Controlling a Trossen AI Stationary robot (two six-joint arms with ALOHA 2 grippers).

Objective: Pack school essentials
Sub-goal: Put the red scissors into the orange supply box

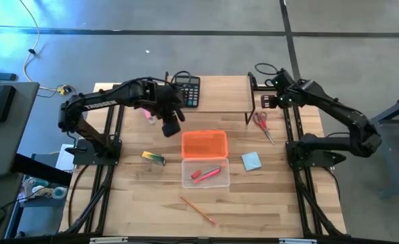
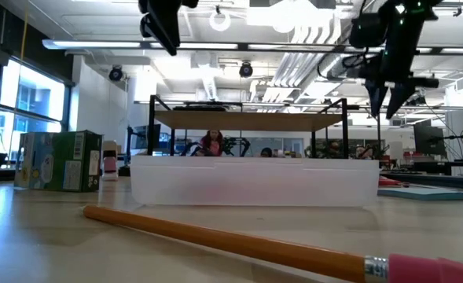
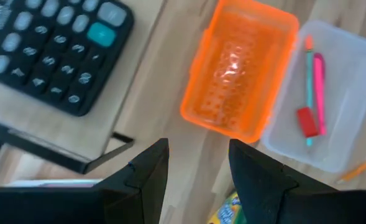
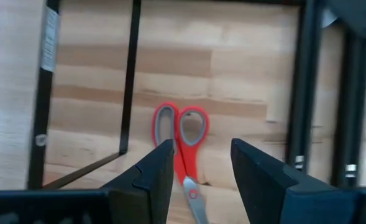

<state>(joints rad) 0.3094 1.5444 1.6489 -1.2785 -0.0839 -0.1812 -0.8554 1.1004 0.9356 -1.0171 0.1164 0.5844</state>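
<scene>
A clear plastic box (image 1: 217,180) lies mid-table, holding a green pencil (image 3: 308,74), a red eraser (image 3: 307,121) and a pink marker (image 3: 320,87). An orange tray (image 1: 204,144) lies against its far side. Red-handled scissors (image 1: 262,125) lie flat at the far right, a light-blue notepad (image 1: 251,161) right of the box, a yellow-green piece (image 1: 154,158) left of it, and an orange pencil (image 1: 198,209) near the front. My left gripper (image 1: 172,127) hangs open high above the table, left of the orange tray. My right gripper (image 4: 201,152) hangs open above the scissors' handles (image 4: 181,130).
A raised wooden shelf (image 1: 219,95) on a black frame stands at the far edge, with a black calculator (image 1: 187,90) on it. Its right legs (image 4: 130,81) stand close to the scissors. Bare wood lies along the near edge around the orange pencil.
</scene>
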